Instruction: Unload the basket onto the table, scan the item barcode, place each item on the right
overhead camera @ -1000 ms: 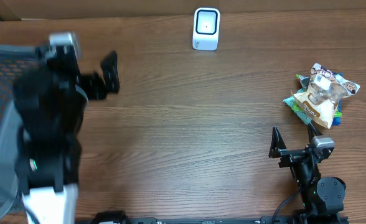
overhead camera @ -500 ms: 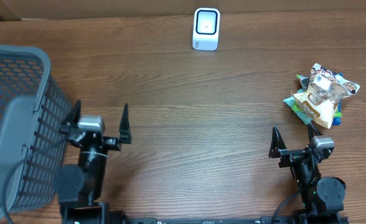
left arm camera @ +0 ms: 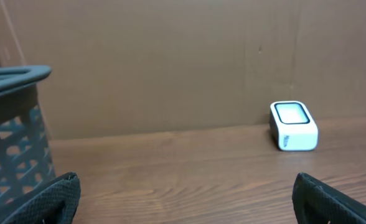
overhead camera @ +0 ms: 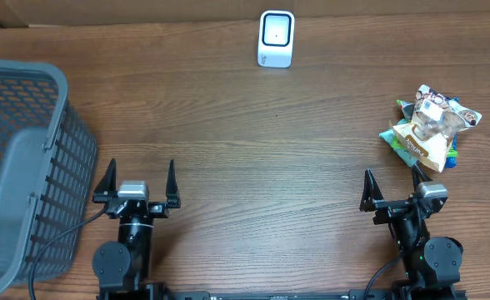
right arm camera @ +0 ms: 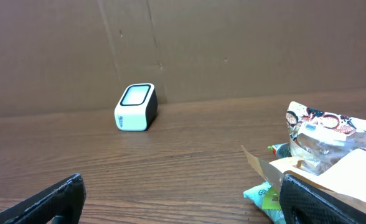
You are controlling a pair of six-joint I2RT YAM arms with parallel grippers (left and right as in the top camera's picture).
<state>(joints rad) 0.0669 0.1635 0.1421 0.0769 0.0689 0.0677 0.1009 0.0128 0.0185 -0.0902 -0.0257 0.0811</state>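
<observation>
Snack packets (overhead camera: 429,132) sit in a pile at the right edge of the overhead frame, on the surface (overhead camera: 253,167), unmoved and touched by neither arm. Scanner (overhead camera: 276,38) top centre, same spot. Left gripper (overhead camera: 140,175) has dropped from the upper left to the lower left, beside the basket (overhead camera: 28,75), jaws wide and empty. Right gripper (overhead camera: 392,179) unchanged at the lower right, also wide and empty.
</observation>
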